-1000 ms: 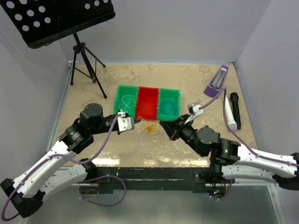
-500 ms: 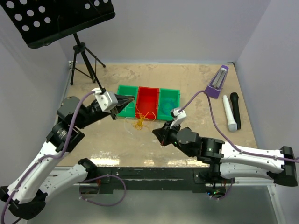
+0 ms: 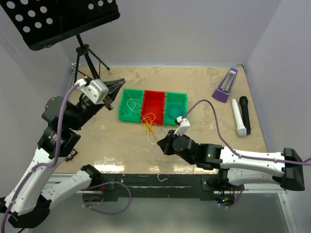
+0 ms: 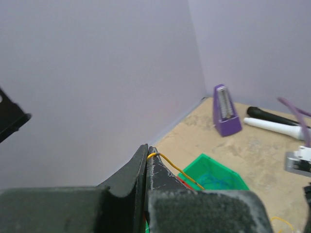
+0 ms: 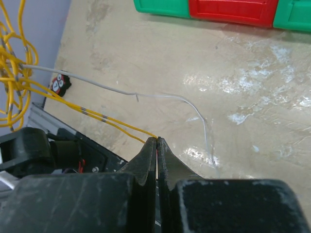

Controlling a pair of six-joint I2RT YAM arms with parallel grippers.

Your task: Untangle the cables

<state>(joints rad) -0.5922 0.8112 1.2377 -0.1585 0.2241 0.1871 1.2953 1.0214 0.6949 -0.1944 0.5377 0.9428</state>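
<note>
Left hand (image 4: pixel 147 151) raised at 10 o'clock, fingers pressed together, pinching yellow cable (image 3: pixel 149 122). Right hand (image 5: pixel 157 143) low at 5 o'clock, pinching same cable. Strand's long axis runs 10-to-5 between them. Knot of loops by red bin (image 3: pixel 156 104), over tabletop (image 3: pixel 204 87), nearer right hand, at its 11 o'clock. Next pull likely outward along that line.

Count: four cables.
- one yellow
- one white tangled with the yellow
- one white (image 3: pixel 129 108) in left green bin (image 3: pixel 131 90)
- one teal (image 4: pixel 214 181) in right green bin (image 3: pixel 176 93)

Bins (image 3: pixel 153 107) are sitting mid-table, yellow cable (image 3: pixel 148 121) is stretching in front, tripod (image 3: pixel 83 49) is crowding back-left, metronome (image 3: pixel 225 86) and mics (image 3: pixel 237 117) are lining the right; front-left tabletop (image 3: pixel 107 145) is looking open.
</note>
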